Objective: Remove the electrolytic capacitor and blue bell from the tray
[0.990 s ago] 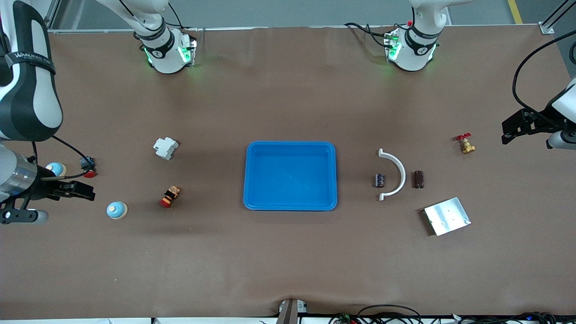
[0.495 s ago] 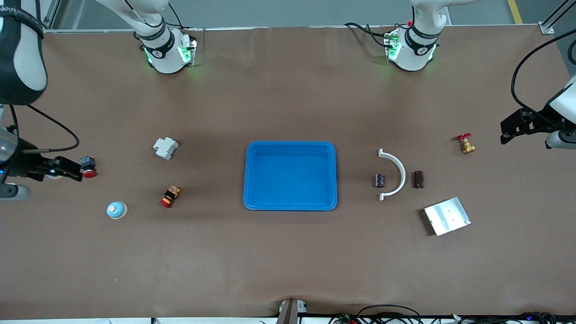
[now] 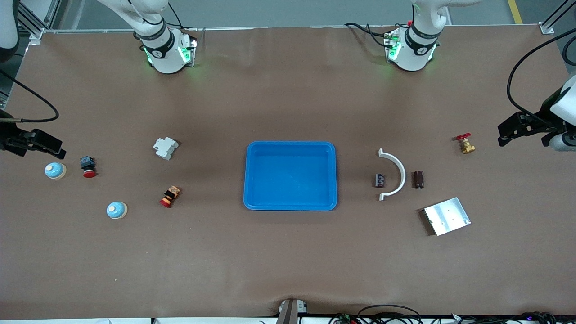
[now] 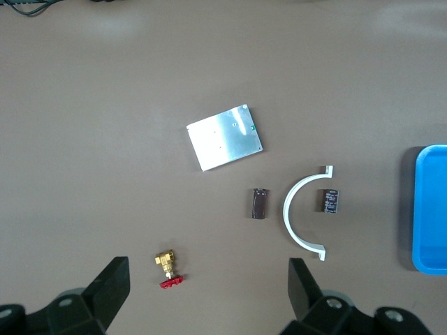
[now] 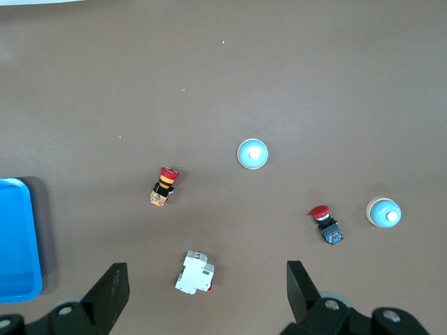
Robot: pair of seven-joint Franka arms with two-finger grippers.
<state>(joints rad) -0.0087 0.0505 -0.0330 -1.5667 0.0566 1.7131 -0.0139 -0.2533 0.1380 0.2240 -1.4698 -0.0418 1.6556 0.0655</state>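
Front view: two bells (image 3: 55,170) (image 3: 117,210), two capacitors (image 3: 380,180) (image 3: 419,179), one tray (image 3: 290,146).

Brown table (image 3: 288,261). At centre, blue tray (image 3: 290,204). Toward the right arm's end: two bells (image 3: 117,209) (image 3: 55,170), two red push buttons (image 3: 88,166) (image 3: 170,196), white breaker (image 3: 165,147). Toward the left arm's end: white arc (image 3: 396,174), two capacitors (image 3: 380,180) (image 3: 419,178), brass valve (image 3: 465,144), metal plate (image 3: 447,216).

The tray (image 3: 290,148) sits mid-table, bells (image 3: 116,210) toward the right arm's end, capacitors (image 3: 419,179) toward the left's.
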